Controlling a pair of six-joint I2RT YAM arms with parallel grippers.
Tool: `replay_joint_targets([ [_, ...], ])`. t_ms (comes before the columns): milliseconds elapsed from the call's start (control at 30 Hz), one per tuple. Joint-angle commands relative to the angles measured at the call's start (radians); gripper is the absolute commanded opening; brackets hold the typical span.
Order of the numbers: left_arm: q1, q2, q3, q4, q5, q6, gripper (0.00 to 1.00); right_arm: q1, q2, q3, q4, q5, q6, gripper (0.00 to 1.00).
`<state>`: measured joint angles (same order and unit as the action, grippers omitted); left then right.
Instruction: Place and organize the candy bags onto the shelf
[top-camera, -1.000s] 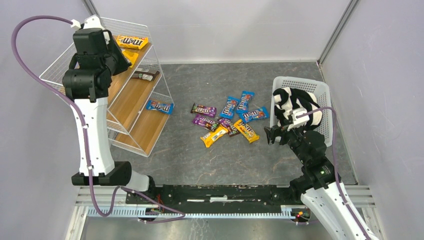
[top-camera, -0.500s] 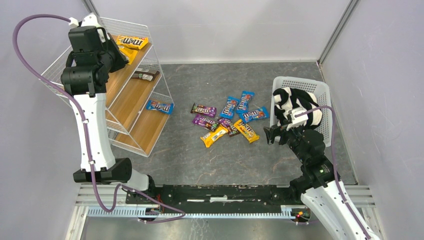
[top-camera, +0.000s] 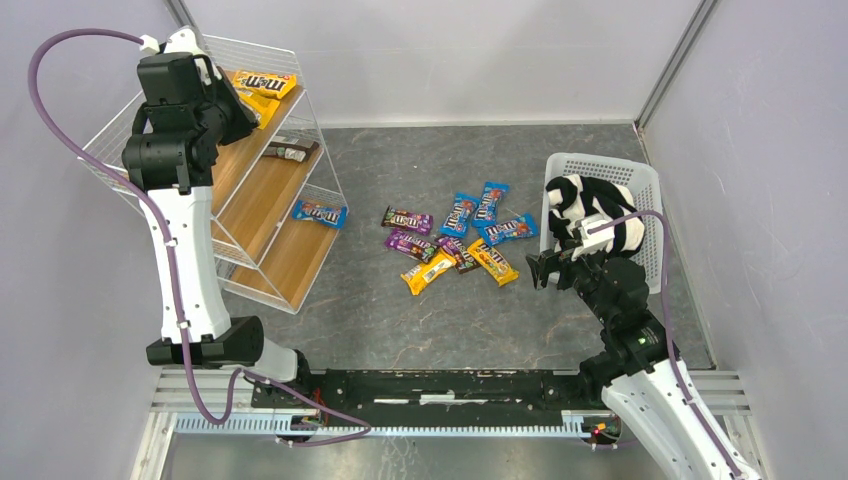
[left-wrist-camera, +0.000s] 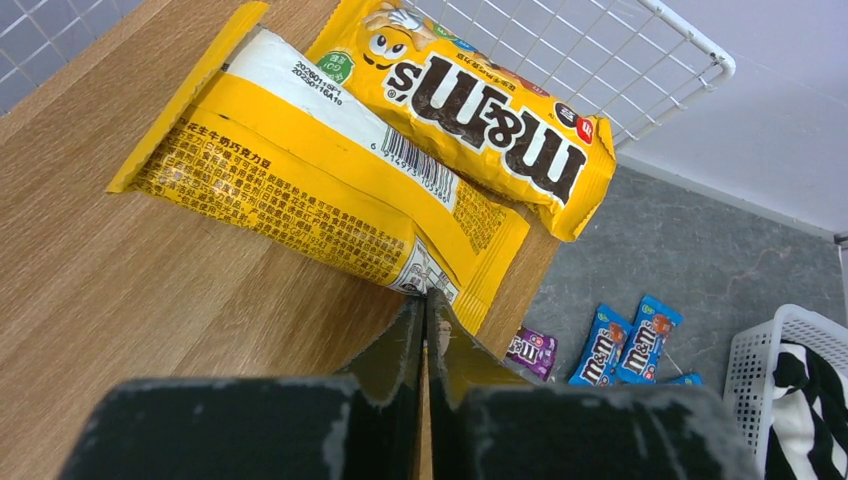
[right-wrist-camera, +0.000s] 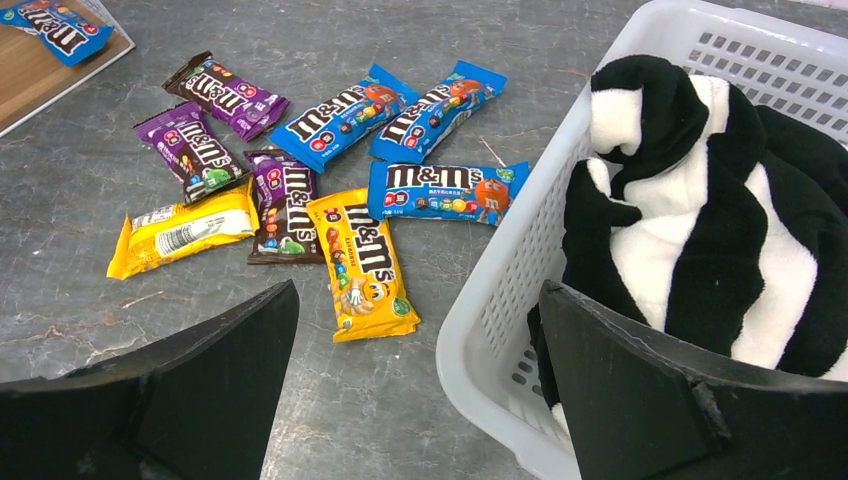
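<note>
The shelf (top-camera: 262, 200) stands at the left, and a yellow candy bag (top-camera: 265, 82) lies face up on its top board. A second yellow bag (left-wrist-camera: 300, 170) lies back side up just below it. My left gripper (left-wrist-camera: 425, 300) is shut with its tips on this bag's lower corner. A brown bag (top-camera: 288, 151) sits on the middle board and a blue one (top-camera: 320, 213) on the bottom board. Several blue, purple and yellow bags (top-camera: 455, 240) lie loose on the grey floor. My right gripper (right-wrist-camera: 418, 290) hangs wide open and holds nothing, between that pile and the basket.
A white lattice basket (top-camera: 645, 190) holding a black-and-white striped cloth (top-camera: 590, 205) stands at the right, its near wall (right-wrist-camera: 500, 300) between my right fingers. Grey walls close in on the left, back and right.
My left arm has moved only slightly sideways, its gripper staying shut by the yellow bag. The right arm has barely moved.
</note>
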<state>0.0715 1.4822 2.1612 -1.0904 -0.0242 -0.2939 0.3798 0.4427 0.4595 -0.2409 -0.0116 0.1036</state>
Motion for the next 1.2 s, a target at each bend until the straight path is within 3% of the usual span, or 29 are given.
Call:
replay_joint_targets([
  [0, 0.006, 0.001, -0.001, 0.002, -0.011, 0.048, 0.1, 0.005, 0.005, 0.001, 0.052, -0.011, 0.001, 0.98],
  [600, 0.005, -0.023, 0.015, -0.003, -0.064, 0.044, 0.39, 0.004, 0.027, 0.011, 0.039, -0.019, -0.001, 0.98],
  [800, 0.006, -0.078, 0.041, 0.001, -0.017, 0.035, 0.68, 0.005, 0.03, 0.015, 0.034, -0.019, -0.004, 0.98],
  [900, 0.006, -0.137, 0.024, 0.044, 0.074, 0.02, 0.77, 0.004, 0.033, 0.016, 0.032, -0.018, -0.004, 0.98],
  [1067, -0.011, -0.263, -0.136, 0.216, 0.479, -0.062, 0.86, 0.005, 0.043, 0.018, 0.03, -0.016, -0.004, 0.98],
  [1100, -0.04, -0.291, -0.197, 0.248, 0.515, -0.073, 0.88, 0.005, 0.045, 0.018, 0.029, -0.016, -0.003, 0.98],
  [1167, -0.163, -0.351, -0.308, 0.285, 0.429, -0.08, 0.9, 0.005, 0.047, 0.014, 0.029, -0.012, -0.003, 0.98],
])
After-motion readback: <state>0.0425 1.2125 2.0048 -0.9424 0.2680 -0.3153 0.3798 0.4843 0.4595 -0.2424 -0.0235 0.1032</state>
